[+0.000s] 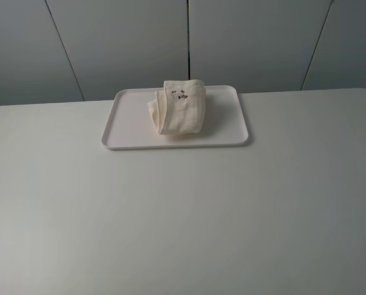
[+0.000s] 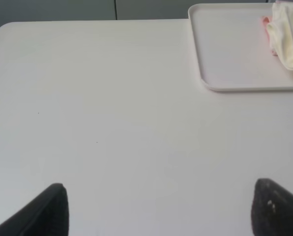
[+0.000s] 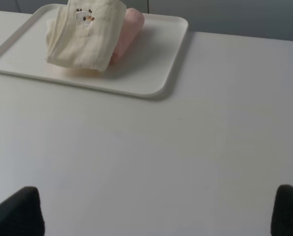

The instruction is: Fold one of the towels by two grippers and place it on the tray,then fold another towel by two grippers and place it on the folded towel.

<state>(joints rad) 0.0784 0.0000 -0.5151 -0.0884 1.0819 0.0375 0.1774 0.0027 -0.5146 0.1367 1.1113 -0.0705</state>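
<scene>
A folded cream towel (image 1: 178,108) with a small embroidered motif lies on the white tray (image 1: 128,126) at the back of the table. In the right wrist view the cream towel (image 3: 85,34) lies beside a folded pink towel (image 3: 130,25) on the tray (image 3: 156,64). In the left wrist view the tray (image 2: 230,54) and the cream towel's edge (image 2: 289,37) show, with a sliver of pink (image 2: 267,22). My left gripper (image 2: 158,209) is open and empty over bare table. My right gripper (image 3: 156,211) is open and empty over bare table. Neither gripper shows in the exterior high view.
The white table (image 1: 183,209) runs to a rounded back left corner (image 2: 8,29). Grey wall panels (image 1: 189,37) stand behind the table.
</scene>
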